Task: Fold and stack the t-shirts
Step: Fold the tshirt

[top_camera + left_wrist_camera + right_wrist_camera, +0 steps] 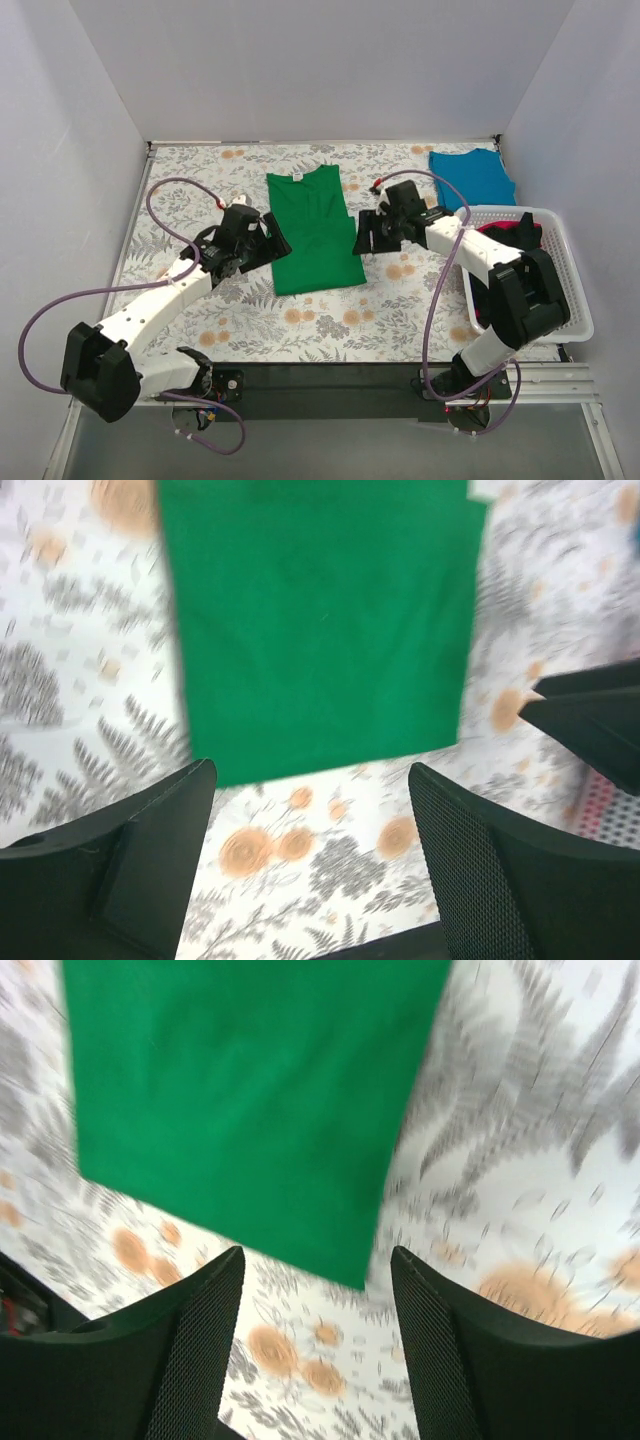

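White flowered counter (300,325): it carries everything you are working with.
Basket (505,211): it sits at the right edge, with red and black shirts (512,236) bunched inside, not yet folded.
Green shirt (315,235): it lies flat mid-counter with the sleeves already turned in. Its long axis runs away from you, collar at the far end and hem nearest the bases.
Teal shirt (472,178): it lies folded in the far right corner, well apart from the green one.
Left claw (310,780): spread and empty, just beside the shirt's left edge.
Right claw (318,1255): spread and empty, just off the right edge near the hem corner.
Key relation: the shirt lies between your two claws, each about equally near its own side. I judge a crosswise fold, hem toward collar, comes next.
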Robot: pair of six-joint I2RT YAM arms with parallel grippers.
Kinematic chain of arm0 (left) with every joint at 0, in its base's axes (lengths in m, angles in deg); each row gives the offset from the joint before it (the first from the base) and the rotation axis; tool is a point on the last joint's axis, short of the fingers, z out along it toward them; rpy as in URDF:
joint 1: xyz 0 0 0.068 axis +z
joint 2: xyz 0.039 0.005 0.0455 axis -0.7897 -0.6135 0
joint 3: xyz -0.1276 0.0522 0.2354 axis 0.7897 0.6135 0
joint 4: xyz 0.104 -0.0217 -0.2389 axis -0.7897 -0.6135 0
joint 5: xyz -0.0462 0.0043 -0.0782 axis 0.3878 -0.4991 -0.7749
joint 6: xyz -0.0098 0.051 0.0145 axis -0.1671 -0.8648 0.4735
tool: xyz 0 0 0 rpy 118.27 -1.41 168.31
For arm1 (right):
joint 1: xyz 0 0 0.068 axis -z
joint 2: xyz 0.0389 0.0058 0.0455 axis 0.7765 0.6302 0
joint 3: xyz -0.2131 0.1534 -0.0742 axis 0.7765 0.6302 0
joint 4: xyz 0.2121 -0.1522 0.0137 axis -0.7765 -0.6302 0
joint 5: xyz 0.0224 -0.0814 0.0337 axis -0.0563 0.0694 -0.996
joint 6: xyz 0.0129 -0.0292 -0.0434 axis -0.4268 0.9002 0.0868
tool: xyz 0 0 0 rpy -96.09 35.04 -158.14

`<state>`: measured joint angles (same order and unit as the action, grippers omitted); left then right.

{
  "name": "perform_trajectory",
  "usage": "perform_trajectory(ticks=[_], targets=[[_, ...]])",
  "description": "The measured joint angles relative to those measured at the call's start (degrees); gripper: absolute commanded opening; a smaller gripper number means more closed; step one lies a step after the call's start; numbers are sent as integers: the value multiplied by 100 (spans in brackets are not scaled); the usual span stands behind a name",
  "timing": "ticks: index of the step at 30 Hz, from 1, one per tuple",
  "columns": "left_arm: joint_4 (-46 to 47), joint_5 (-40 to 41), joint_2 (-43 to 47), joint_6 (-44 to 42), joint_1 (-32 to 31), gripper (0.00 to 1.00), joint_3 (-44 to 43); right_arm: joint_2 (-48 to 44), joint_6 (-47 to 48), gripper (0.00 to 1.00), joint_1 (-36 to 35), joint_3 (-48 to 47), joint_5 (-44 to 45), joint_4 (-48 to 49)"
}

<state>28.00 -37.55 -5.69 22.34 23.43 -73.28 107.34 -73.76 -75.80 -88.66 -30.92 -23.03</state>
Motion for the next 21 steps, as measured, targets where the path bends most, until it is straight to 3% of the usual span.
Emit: perform_trajectory(ticks=[2, 7, 21], targets=[[-284, 140, 94, 118, -179, 77, 254, -68, 20, 59, -330, 238, 343, -317], [-850, 380, -33, 323, -306, 77, 787, -52, -81, 57, -855, 555, 940, -896], [-769, 511, -761, 468, -503, 71, 809, 632, -361, 52, -1281, 354, 1644, -715]])
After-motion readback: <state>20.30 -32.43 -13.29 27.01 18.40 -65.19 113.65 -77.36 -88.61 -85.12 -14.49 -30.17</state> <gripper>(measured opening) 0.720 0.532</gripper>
